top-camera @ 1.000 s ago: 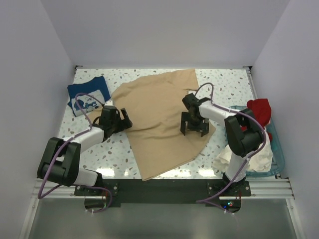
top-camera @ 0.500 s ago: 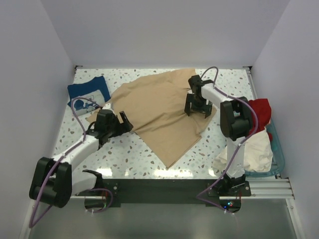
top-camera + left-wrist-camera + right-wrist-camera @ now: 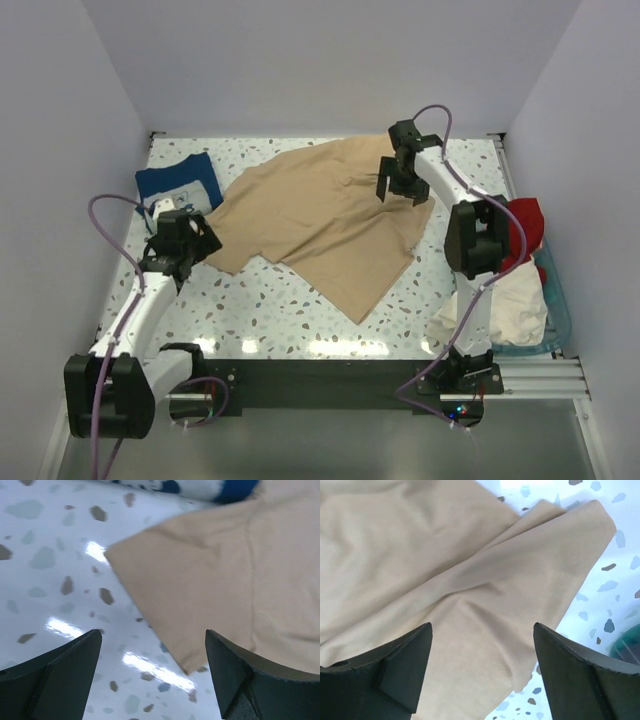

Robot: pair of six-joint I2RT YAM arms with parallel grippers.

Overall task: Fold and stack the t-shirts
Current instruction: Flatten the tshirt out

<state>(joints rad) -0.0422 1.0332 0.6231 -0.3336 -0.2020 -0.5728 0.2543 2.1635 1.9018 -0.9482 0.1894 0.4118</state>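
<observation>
Tan t-shirt: left end effector, right end effector gaping, seemingly empty.

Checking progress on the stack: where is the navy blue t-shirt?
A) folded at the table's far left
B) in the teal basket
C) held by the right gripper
A: the navy blue t-shirt lies folded at far left on the table, beside the spread tan t-shirt.
</observation>
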